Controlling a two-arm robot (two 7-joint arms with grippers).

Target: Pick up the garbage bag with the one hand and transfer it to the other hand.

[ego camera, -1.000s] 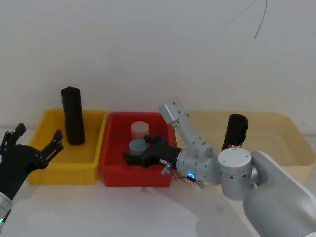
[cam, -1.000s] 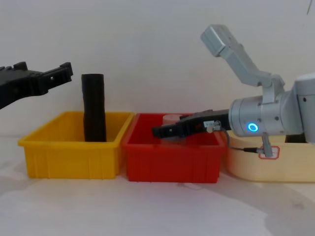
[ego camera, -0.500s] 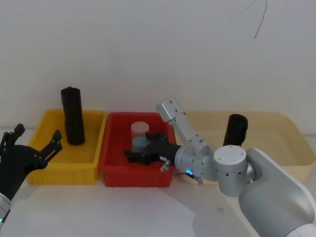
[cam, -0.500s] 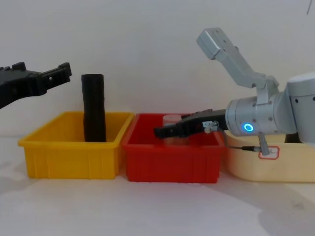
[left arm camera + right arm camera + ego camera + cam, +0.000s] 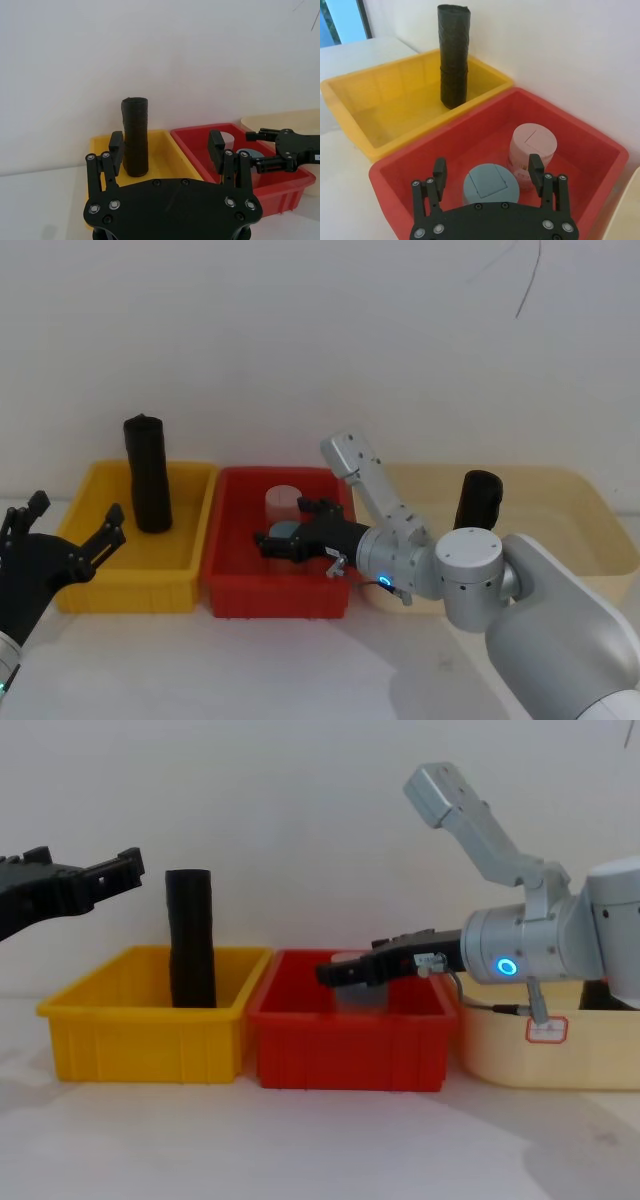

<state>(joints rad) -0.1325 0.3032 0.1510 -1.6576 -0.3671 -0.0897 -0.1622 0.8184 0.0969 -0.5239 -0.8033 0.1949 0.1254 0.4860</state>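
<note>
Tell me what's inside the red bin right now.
The red bin holds a grey-blue lidded container and a pink one, side by side. The right end effector hovers open above them. It covers the grey-blue container's near side and the floor below it.

garbage bag (image 5: 476, 504): tall black roll | stood upright in the yellow bin (image 5: 590, 502) | clear of the right arm | not gripped

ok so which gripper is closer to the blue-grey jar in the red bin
The right. The right gripper hangs open right over the blue-grey jar inside the red bin. The left gripper hovers open at the near outer corner of the yellow bin, a whole bin away.
</note>
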